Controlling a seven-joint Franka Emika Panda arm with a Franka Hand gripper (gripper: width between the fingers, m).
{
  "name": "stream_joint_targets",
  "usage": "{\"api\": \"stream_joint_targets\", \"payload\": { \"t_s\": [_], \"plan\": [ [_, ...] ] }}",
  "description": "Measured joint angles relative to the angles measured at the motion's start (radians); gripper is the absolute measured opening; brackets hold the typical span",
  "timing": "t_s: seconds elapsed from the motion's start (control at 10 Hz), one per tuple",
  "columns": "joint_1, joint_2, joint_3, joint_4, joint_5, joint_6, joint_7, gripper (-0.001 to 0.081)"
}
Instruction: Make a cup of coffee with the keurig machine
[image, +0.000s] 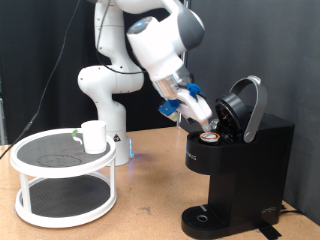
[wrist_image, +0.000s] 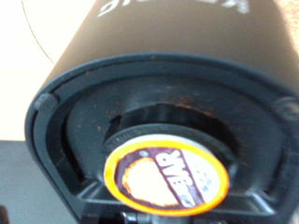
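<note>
Exterior view: gripper (image: 205, 124) sits at the open top of the keurig (image: 240, 170), w/ its fingers angled down toward the pod (image: 210, 136) in the brew chamber; can't tell how far apart the fingers are or whether they grip the pod. Lid (image: 245, 103) is tipped up and back. Cup (image: 95, 136) stands on the top tier of a white rack (image: 62, 178) at left, well apart from the machine. Wrist view: pod (wrist_image: 166, 177), orange-rimmed w/ printed foil, seated in the round black holder (wrist_image: 84, 121); fingers not in frame.
</note>
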Motion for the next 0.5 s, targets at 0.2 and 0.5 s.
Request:
{"api": "stream_joint_targets", "payload": {
  "t_s": [0.2, 0.5],
  "plan": [
    [-0.007, -0.018, -0.012, -0.002, 0.003, -0.032, -0.012, 0.0734],
    [-0.007, -0.034, -0.033, 0.027, 0.132, -0.062, -0.045, 0.0734]
  ]
}}
